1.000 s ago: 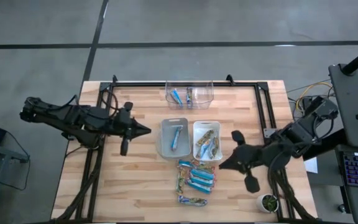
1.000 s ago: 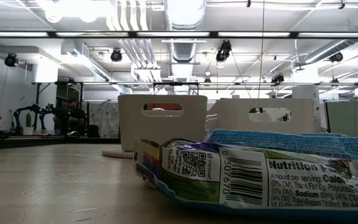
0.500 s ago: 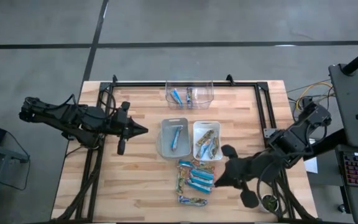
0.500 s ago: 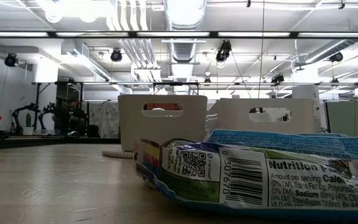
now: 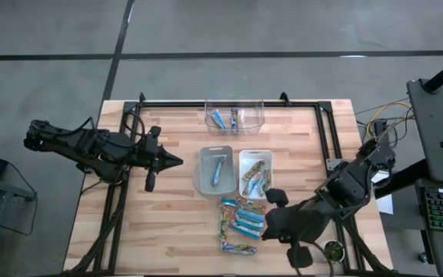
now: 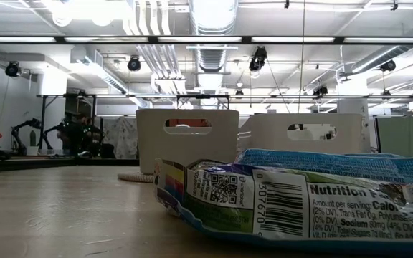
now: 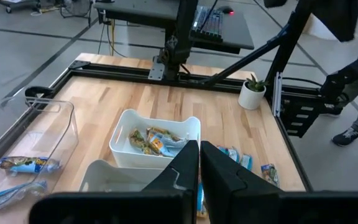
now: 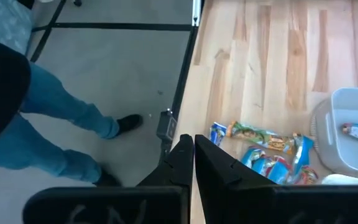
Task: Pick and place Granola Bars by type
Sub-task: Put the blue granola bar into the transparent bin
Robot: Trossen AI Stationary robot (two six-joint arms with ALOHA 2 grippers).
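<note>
Several loose granola bars point(image 5: 241, 221), blue and greenish-gold, lie in a pile on the wood table near its front edge; they also show in the right wrist view point(image 8: 263, 138). My right gripper point(image 5: 265, 225) hangs shut just right of the pile, above the table, slanting down. My left gripper point(image 5: 177, 161) waits shut above the table's left part, pointing at the bins. A grey bin point(image 5: 216, 171) holds a blue bar. A white bin point(image 5: 256, 158) holds greenish-gold bars. A clear bin point(image 5: 234, 115) at the far edge holds blue bars.
A small potted plant point(image 5: 331, 250) stands at the table's near right corner. A black frame point(image 5: 229, 102) runs along the table's far and side edges. A person's legs in jeans point(image 8: 55, 121) stand on the floor past the table's near edge. Bars fill the lower right of the low view.
My right gripper has moved toward the table's near edge and a little left, closing on the pile of bars, and has tipped further downward. It has stayed shut. The bars and bins have not moved.
</note>
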